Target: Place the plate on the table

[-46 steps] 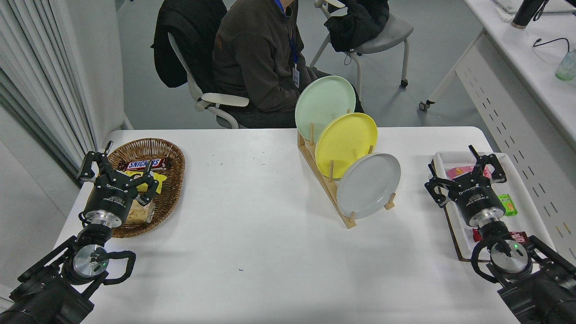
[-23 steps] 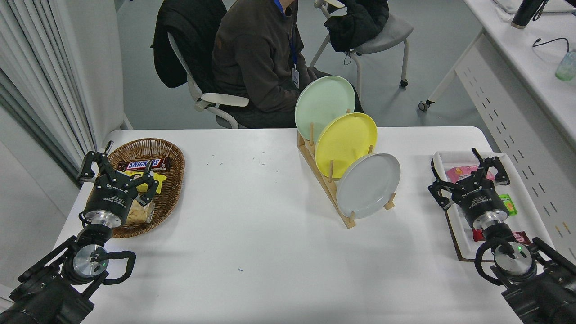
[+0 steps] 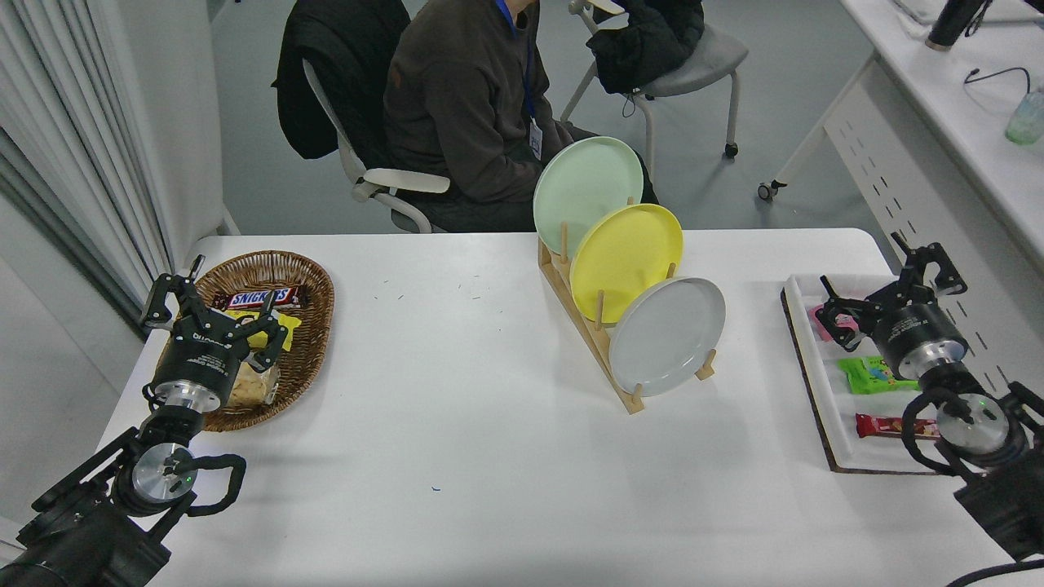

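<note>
The light-grey plate point(image 3: 665, 336) stands on edge in the front slot of a wooden rack point(image 3: 589, 330) on the white table point(image 3: 457, 424). A yellow plate point(image 3: 626, 249) and a pale mint-green plate point(image 3: 587, 186) stand behind it in the same rack. My right gripper point(image 3: 885, 273) is open and empty, raised over the white tray at the right, well to the right of the grey plate. My left gripper point(image 3: 214, 297) is open and empty, parked at the lower left over the wicker basket.
A wicker basket point(image 3: 314, 342) with snack bars sits at the left. A white tray point(image 3: 816, 367) with wrapped snacks lies at the right edge. A person point(image 3: 465, 114) sits at the far side behind the rack. A white perforated desk point(image 3: 938, 179) stands at right.
My right gripper has risen and moved right and away from me, over the tray, uncovering the green and red snacks. The plates and the left arm have not moved.
</note>
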Robot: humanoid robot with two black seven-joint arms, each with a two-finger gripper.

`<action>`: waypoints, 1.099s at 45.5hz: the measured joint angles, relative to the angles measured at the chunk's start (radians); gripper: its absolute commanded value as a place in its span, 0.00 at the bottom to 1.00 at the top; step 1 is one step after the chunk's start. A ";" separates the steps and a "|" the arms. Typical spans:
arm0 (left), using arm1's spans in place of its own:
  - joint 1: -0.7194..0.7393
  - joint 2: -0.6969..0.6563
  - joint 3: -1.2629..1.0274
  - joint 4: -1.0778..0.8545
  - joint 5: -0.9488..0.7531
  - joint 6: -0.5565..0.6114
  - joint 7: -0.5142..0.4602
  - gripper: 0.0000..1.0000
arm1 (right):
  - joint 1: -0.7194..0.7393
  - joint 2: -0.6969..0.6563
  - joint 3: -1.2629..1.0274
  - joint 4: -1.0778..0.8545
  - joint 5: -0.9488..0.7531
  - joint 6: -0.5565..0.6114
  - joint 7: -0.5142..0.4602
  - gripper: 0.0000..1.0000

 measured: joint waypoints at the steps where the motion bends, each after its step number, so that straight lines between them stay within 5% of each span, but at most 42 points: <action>1: 0.000 0.000 0.000 0.000 0.000 0.000 0.000 0.98 | 0.005 -0.001 -0.005 -0.001 0.002 -0.009 0.000 1.00; 50: 0.000 0.000 0.000 0.000 0.000 0.001 0.001 0.98 | 0.265 -0.129 -0.537 0.000 0.068 -0.116 0.000 1.00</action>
